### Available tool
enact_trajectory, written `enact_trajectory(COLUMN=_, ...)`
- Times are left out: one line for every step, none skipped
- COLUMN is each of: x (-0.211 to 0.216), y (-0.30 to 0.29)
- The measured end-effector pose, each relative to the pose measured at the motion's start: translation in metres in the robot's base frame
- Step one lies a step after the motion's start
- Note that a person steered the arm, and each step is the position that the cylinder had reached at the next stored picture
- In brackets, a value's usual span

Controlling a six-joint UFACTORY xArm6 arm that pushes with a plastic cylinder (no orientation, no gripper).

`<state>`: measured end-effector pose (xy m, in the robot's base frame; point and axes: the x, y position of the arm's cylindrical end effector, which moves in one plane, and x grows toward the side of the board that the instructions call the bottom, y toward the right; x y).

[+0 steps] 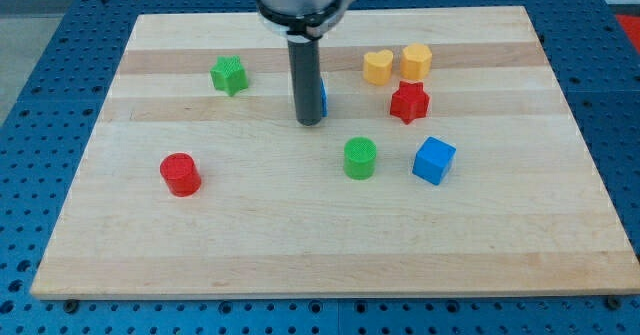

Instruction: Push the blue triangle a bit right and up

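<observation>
At bench [150, 245] centre-top, rod hangs vertical from mount at 12 o'clock, my tip [309, 122] down on the wood. No gripper on this arm, so no jaw state to tell. Blue triangle [323, 99] mostly hidden behind rod, sliver showing at tip's 1 o'clock, touching or just beside. Green cylinder [360, 159] at tip's 4 o'clock, red star [409, 102] at 3 o'clock.

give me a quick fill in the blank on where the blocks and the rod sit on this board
1. The blue triangle is mostly hidden behind my ____.
2. The block nearest the view's left edge is the ____ cylinder.
3. The yellow heart sits just left of the yellow ____.
4. The blue cube lies to the view's ____ of the green cylinder.

Missing words: rod; red; hexagon; right
</observation>
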<state>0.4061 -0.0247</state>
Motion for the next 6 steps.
enact_trajectory(x=0.007, y=0.007)
enact_trajectory(x=0.003, y=0.007)
enact_trajectory(x=-0.017, y=0.007)
enact_trajectory(x=-0.03, y=0.007)
enact_trajectory(x=-0.032, y=0.007)
enact_trajectory(x=-0.025, y=0.008)
